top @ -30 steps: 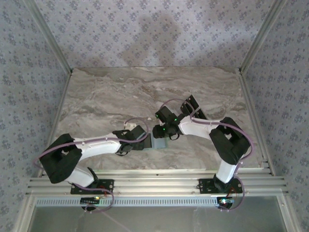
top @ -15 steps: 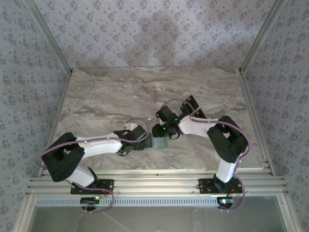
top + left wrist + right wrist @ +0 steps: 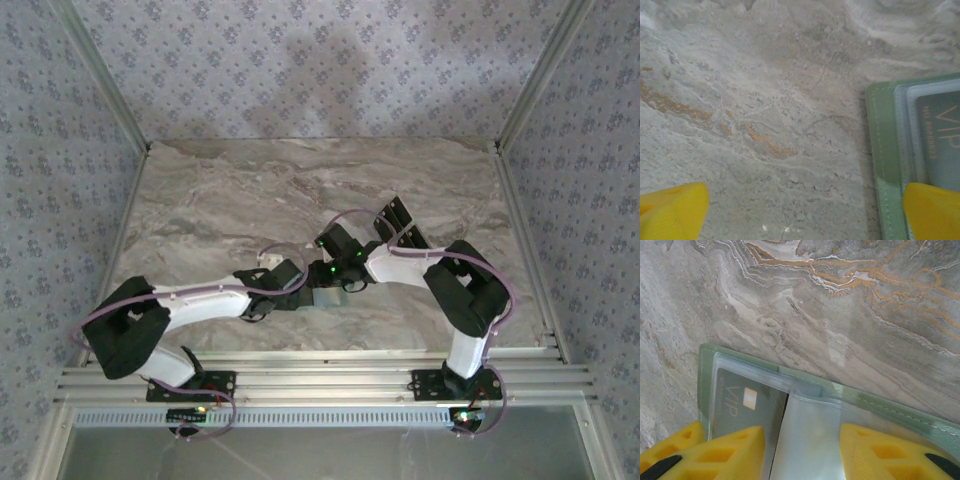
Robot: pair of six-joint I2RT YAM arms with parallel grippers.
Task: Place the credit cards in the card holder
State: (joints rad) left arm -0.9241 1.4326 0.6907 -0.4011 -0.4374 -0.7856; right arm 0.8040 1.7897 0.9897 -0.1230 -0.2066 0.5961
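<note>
From above, the card holder point(image 3: 326, 297) lies mostly under the two wrists, and the credit cards point(image 3: 393, 215) sit partly behind the right arm's cable, too small to count. At the left wrist the card holder runs off the right edge, one corner under the left fingers point(image 3: 932, 210). The right fingers point(image 3: 725, 450) cover its near part. The pale sheet point(image 3: 810, 440) between them may be a sleeve or a card, and I cannot tell whether it is gripped.

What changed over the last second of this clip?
The right claw moved left and slightly nearer the bases, in over the card holder and close to the left claw. Nothing was visibly gripped or released. The left claw stayed open and in place, and the card holder did not shift.
</note>
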